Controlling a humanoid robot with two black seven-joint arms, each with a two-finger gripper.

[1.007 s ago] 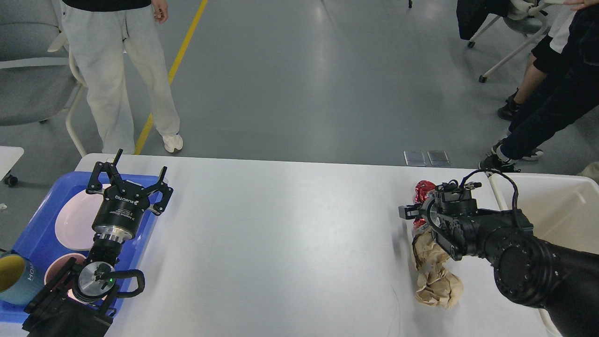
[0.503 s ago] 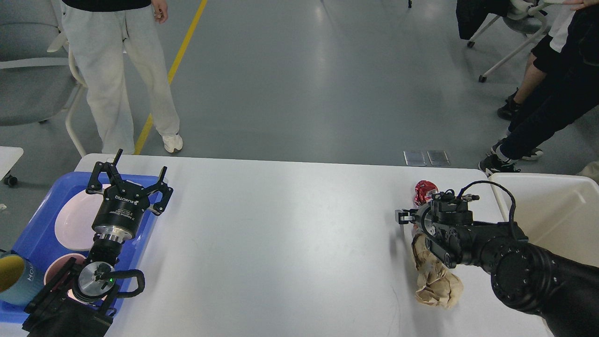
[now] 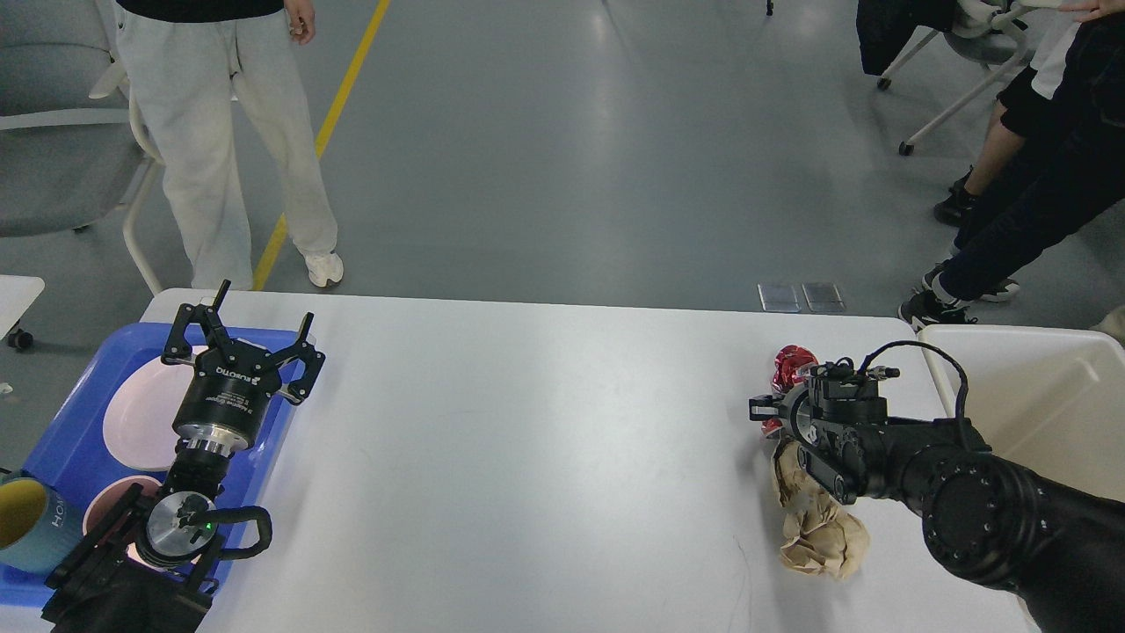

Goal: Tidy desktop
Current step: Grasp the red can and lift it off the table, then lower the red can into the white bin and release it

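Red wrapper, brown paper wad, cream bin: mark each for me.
Red wrapper (image 3: 789, 362), head view, its shiny top.
Brown paper wad (image 3: 822, 534), head view, its near lump.
Cream bin (image 3: 1019, 335), head view, its far rim.

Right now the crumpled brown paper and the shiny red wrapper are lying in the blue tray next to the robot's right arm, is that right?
Not quite. The head view shows the crumpled brown paper and shiny red wrapper lying on the white desktop, next to the robot's right arm. The blue tray is on the other side, under the left arm, and holds dishes.
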